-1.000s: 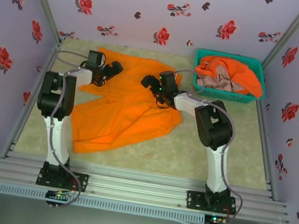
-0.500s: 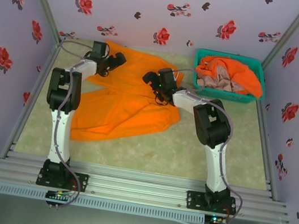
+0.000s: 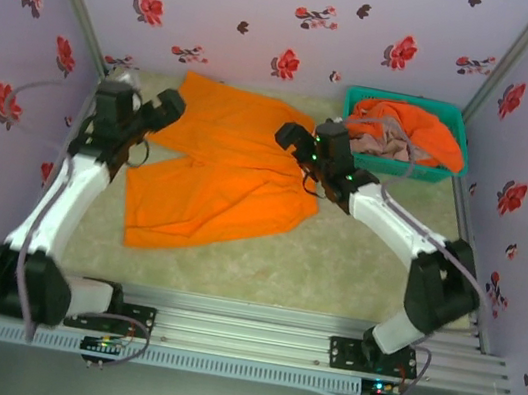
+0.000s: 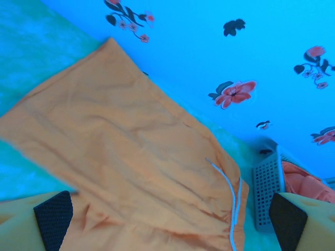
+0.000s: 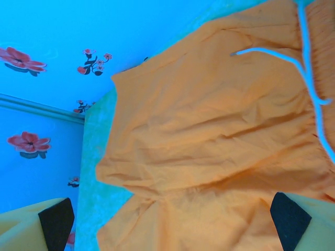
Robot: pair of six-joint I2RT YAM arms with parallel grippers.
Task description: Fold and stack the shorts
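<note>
One pair of bright orange shorts [image 3: 217, 175] lies spread flat on the table mat, its white drawstring [image 4: 230, 191] near the right end. My left gripper [image 3: 157, 107] hovers open over the shorts' far-left corner, nothing between its fingers. In the left wrist view the orange shorts [image 4: 131, 157] pass under the left gripper [image 4: 170, 225]. My right gripper [image 3: 296, 140] hangs open above the shorts' right edge. The right wrist view shows the orange cloth [image 5: 209, 146] and its drawstring [image 5: 309, 68] beneath the right gripper [image 5: 172, 225]. More orange shorts [image 3: 414, 121] and pink-beige shorts [image 3: 384, 145] are piled in the basket.
A teal mesh basket [image 3: 405, 170] stands at the back right corner, also seen as the basket [image 4: 267, 188] in the left wrist view. Flowered walls close in the table on three sides. Bare mat [image 3: 354, 263] lies in front of the shorts.
Both arms have drawn apart and lifted off the cloth, the left swinging out left, the right swinging out right. The shorts now lie flatter and spread toward the back wall.
</note>
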